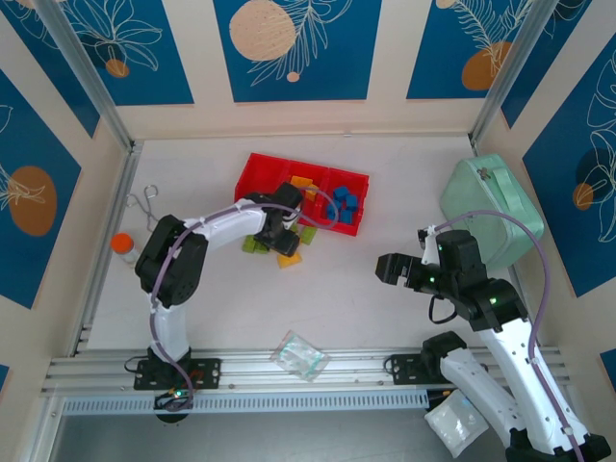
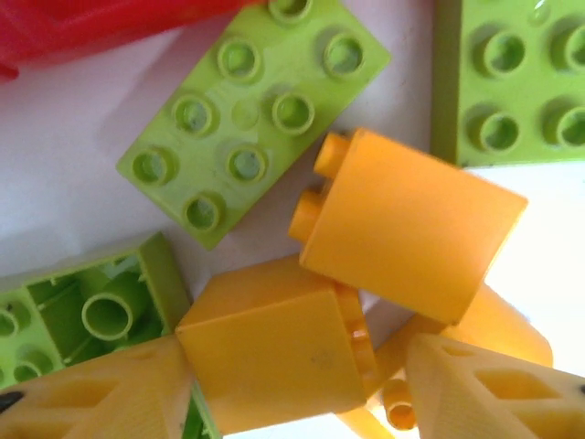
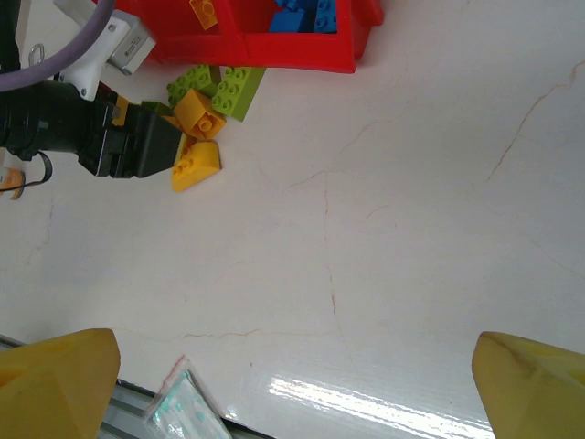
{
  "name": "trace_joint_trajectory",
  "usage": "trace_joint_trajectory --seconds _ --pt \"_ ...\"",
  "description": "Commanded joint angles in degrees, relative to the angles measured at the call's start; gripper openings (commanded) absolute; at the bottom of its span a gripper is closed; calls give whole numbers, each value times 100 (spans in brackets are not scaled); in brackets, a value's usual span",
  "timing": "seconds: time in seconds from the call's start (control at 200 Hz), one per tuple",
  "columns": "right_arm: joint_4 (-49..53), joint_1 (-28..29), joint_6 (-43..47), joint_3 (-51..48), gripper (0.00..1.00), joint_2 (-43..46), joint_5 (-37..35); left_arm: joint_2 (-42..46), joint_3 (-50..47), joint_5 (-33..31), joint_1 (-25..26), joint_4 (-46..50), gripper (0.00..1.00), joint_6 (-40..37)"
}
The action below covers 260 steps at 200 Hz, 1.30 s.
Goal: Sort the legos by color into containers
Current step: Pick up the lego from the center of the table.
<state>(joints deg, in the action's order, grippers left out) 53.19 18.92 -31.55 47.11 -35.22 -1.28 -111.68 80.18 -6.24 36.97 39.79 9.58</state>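
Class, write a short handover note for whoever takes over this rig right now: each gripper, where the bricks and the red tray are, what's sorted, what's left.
Left gripper: fingers either side of an orange brick on the table beside the tray; can't tell whether it is clamped.
Right gripper: open wide, empty, above the table.
Red tray: blue bricks in the right compartment, orange bricks in the middle.
Left to do: green bricks and a few orange ones lie loose by the tray. The greens presumably go in the left compartment.
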Motion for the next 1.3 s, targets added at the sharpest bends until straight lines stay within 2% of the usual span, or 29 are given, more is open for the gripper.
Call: trace_joint_trajectory --seconds 0.0,0.26,0.3,0.37,0.49,0.835,0.945,1.165,1.296 --pt "-31 24 4 -44 99 -2 31 -300 278 -50 -31 195 58 -97" --pt "-34 24 7 -44 99 15 22 -343 234 53 -32 164 49 -27" --pt "-39 22 5 -53 99 9 23 -333 181 34 -31 145 51 -27" --pt "-44 16 5 -53 99 13 27 -313 110 -55 -24 143 60 -34" --pt "-45 8 1 -53 99 7 32 -294 16 -132 -31 161 60 -69" --pt "-37 10 0 -53 99 2 21 -228 -73 -52 -31 125 41 -14" --pt "-37 6 -4 -53 99 6 13 -82 -116 -132 -31 156 40 37" --pt "-37 8 -12 -52 99 4 -8 826 -308 -396 -31 43 30 317" --pt "-44 7 -18 -48 99 2 -13 1278 -225 -340 -116 -169 32 399"
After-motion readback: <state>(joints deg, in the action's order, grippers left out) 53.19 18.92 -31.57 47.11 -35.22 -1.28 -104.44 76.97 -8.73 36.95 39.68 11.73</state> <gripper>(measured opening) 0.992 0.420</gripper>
